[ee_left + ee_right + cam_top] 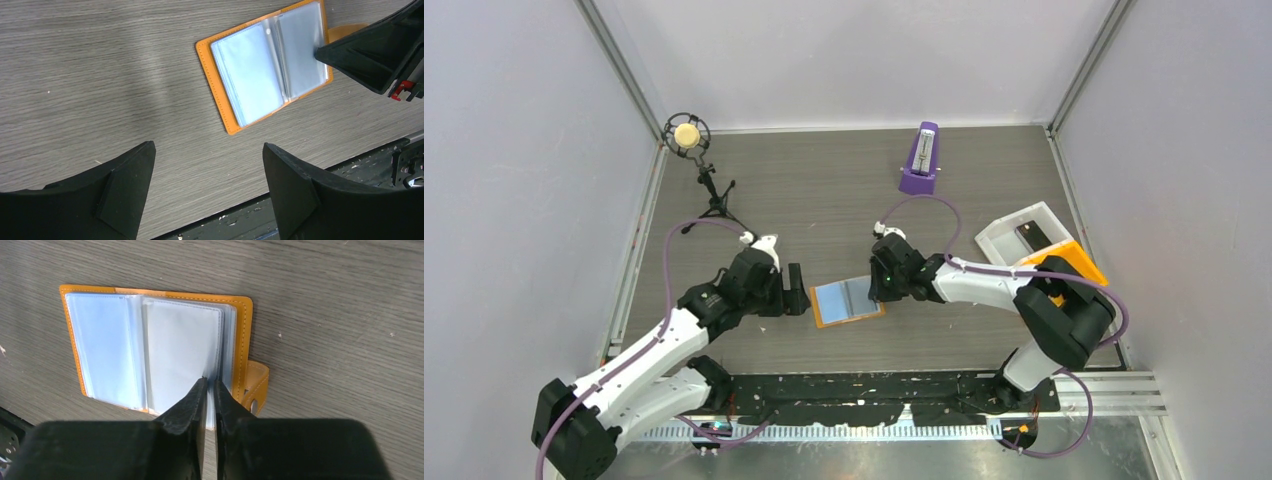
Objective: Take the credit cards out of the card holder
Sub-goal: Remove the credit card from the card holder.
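Now the right pincer is clenched on a thin pale leaf of the open card holder, which lies flat by the middle of the near edge of the table; the left pincer hangs released just beside it

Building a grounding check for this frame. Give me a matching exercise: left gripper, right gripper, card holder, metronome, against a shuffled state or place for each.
Column 1
1. left gripper
2. right gripper
3. card holder
4. metronome

Column 2
A. lying open on the table
B. purple, upright, at the far side
C. jaws wide, holding nothing
D. pinched on a thin edge among the holder's pages

Pairs: 1-C, 2-D, 3-A, 4-B
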`<state>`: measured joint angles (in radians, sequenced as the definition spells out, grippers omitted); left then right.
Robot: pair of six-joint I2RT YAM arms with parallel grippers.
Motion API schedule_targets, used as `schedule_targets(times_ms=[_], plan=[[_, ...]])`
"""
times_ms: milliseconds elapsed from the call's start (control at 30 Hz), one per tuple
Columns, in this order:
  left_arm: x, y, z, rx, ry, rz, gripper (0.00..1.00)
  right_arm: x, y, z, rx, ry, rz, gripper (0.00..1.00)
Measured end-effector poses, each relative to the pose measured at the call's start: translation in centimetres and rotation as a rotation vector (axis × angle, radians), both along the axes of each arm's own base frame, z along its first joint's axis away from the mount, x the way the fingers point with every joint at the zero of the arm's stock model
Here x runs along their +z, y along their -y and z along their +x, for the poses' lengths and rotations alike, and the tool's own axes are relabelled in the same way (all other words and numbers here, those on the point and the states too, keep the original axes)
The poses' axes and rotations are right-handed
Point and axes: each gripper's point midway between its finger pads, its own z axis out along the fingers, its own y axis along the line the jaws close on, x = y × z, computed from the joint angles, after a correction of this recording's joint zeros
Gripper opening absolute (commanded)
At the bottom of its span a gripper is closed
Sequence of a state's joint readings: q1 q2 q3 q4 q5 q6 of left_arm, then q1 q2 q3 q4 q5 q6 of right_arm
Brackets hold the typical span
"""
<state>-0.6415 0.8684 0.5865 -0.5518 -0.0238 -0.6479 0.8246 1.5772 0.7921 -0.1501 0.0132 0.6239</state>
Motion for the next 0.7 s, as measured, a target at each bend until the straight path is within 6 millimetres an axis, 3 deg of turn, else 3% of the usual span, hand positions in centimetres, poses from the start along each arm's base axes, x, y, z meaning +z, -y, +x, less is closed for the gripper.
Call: schedule_targets(times_ms=[167,400,600,700], plan=[[-0.1,0.8,0.1,-0.019,-0.015,-0.026,0.74,0.0,0.8,-0.5,-0.001,0.017,-0.007,0.05],[-1.2,3.2,0.2,-0.068,-0.083,-0.084,0.57,0.1,3.2,-2.4,-0.003,0.026,-0.020,0.05],[-1.8,5.4,0.5,-0.111,-0.125,-0.155,0.53,0.4,4.8,-3.7,-0.011,0.026,-0.023,0.05],[-1.9,6.6,0.7,-0.137,-0.136,-0.199,0.52,1.7,4.5,-3.9,-0.009,0.044,0.026,0.05]])
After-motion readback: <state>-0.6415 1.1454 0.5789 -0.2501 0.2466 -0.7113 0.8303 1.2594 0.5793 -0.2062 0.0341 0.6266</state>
